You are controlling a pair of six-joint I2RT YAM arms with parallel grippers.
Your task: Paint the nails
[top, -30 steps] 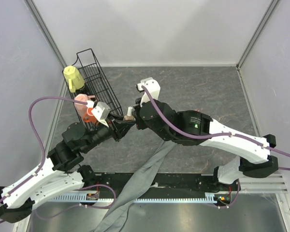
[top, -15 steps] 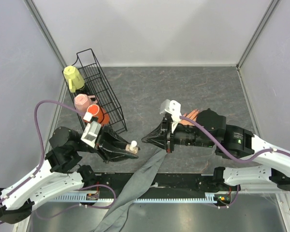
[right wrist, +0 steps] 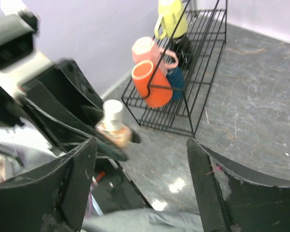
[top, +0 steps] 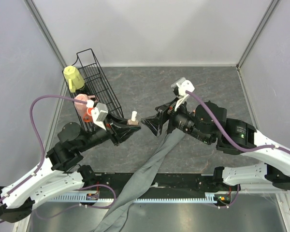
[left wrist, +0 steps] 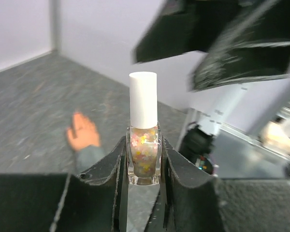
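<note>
Step, likely uncapping polish | left claw (left wrist: 143, 143) clamps upright nail polish bottle (left wrist: 144, 160) | right claw (right wrist: 140, 144) gapes empty at its 3 o'clock from above | mannequin hand (left wrist: 82, 134) on table (top: 208, 87), bottle's 9 o'clock from left wrist, nails unreadable | centre on white cap (left wrist: 143, 99), close squarely, twist without tilting

**STOCK COUNT: RIG AND TABLE**

- White-and-black robot arms: two. The left arm (top: 38, 179) is at seven o'clock and the right arm (top: 241, 137) at four o'clock.
- Thin purple cables (top: 53, 98): two, one per arm.
- Black wire rack (top: 106, 96): one, at ten o'clock.
- Mugs in the rack: four.
  - One yellow mug (right wrist: 171, 17).
  - One pink mug (right wrist: 147, 50).
  - One orange mug (right wrist: 150, 82).
  - One dark blue mug (right wrist: 176, 79), mostly hidden behind the orange one.
- Clear glass nail-polish bottle (left wrist: 143, 150) with a white cap and pastel flakes: one, at centre.
- Peach mannequin hand (left wrist: 82, 133): one.
- Long grey sleeve (top: 150, 169): one, trailing toward six o'clock.
- Nails: too blurred to count.
</note>
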